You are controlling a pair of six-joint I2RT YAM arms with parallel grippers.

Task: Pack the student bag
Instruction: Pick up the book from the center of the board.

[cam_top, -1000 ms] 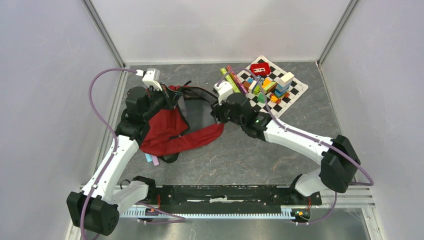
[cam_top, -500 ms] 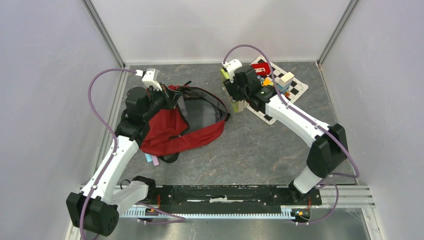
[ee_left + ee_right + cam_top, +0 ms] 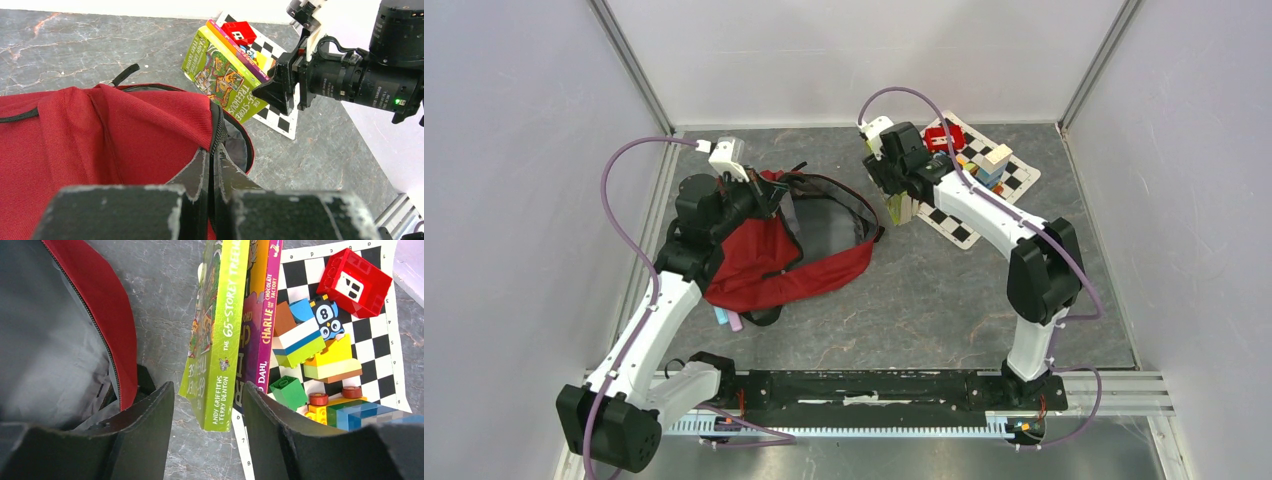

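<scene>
From above, the right hand (image 3: 889, 188) has swung off the dark-red student bag (image 3: 764, 255), lying left on the worktop (image 3: 904, 300), over to the books (image 3: 901, 209). The left wrist view shows the left hand (image 3: 212, 156) pressed together, pinching the bag's zip rim. The right wrist view shows the right hand's fingers (image 3: 145, 420) spread astride the green Treehouse book (image 3: 220, 340), so a book pick-up seems next.

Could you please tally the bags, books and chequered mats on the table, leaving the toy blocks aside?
Student bag: 1
Books: 2 (green book, purple book)
Chequered mat: 1
Total: 4
</scene>
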